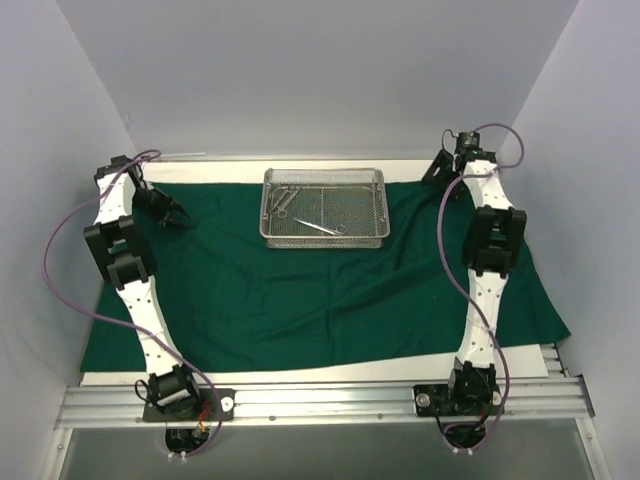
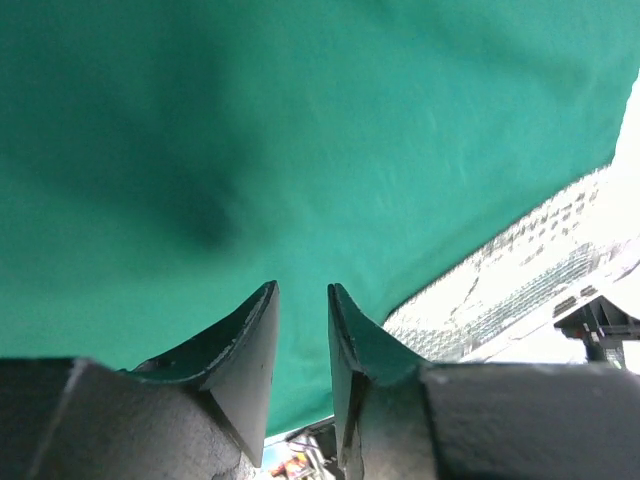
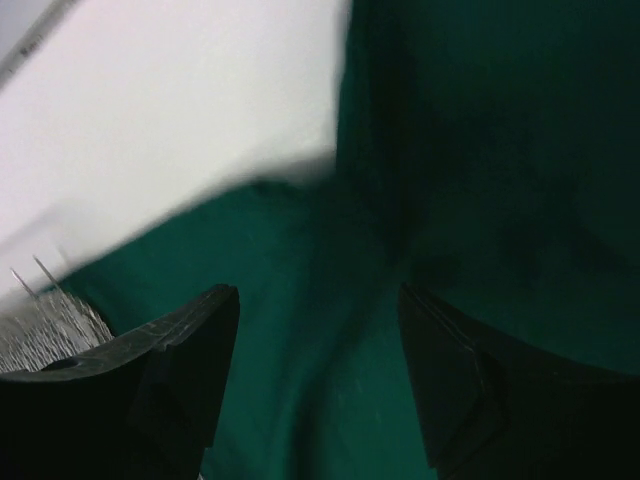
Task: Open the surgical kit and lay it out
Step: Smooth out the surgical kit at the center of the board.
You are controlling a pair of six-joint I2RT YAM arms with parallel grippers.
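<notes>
Green drape (image 1: 300, 300) lies flat, tray (image 1: 322, 238) near far edge.

One green drape (image 1: 300, 290), one mesh tray (image 1: 324, 241), two hands (image 1: 170, 212) (image 1: 437, 172) — instruments (image 1: 320, 225) too small to count.

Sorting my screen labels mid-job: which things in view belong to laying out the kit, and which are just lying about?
Job: green drape, spread open; wire-mesh tray on it; steel instruments inside the tray.
Just there: white tabletop; aluminium rail along the near edge.
</notes>
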